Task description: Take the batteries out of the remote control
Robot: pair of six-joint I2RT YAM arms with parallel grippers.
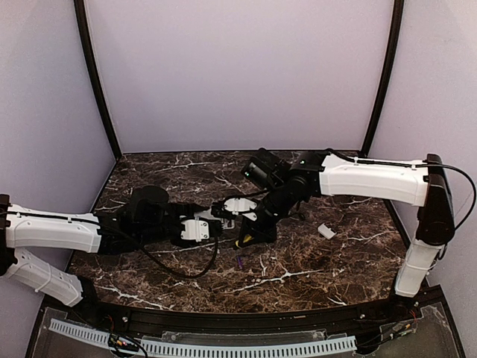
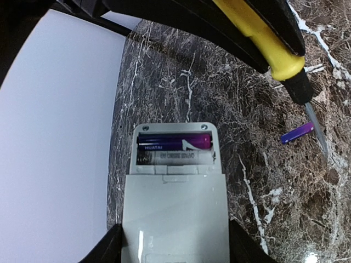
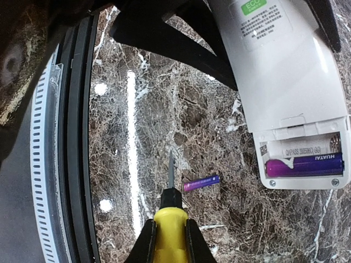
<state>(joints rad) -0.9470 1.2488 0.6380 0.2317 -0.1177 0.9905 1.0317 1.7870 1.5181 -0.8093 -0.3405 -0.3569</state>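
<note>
My left gripper [image 2: 175, 246] is shut on the white remote control [image 2: 174, 208], back side up, with its battery compartment open. One purple battery [image 2: 175, 142] lies in the far slot; the near slot is empty. A second purple battery [image 2: 297, 133] lies loose on the marble table, also seen in the right wrist view [image 3: 201, 183] and the top view [image 1: 239, 262]. My right gripper [image 3: 171, 241] is shut on a yellow-handled screwdriver [image 3: 171, 227], its tip just left of the loose battery. The remote [image 3: 279, 71] hangs above to the left, with a battery [image 3: 304, 164] in it.
A small white cover piece [image 1: 326, 231] lies on the marble table to the right of the grippers. Both arms meet near the table's middle [image 1: 237, 205]. The black table rim and a white perforated strip [image 3: 44, 164] run along the near edge.
</note>
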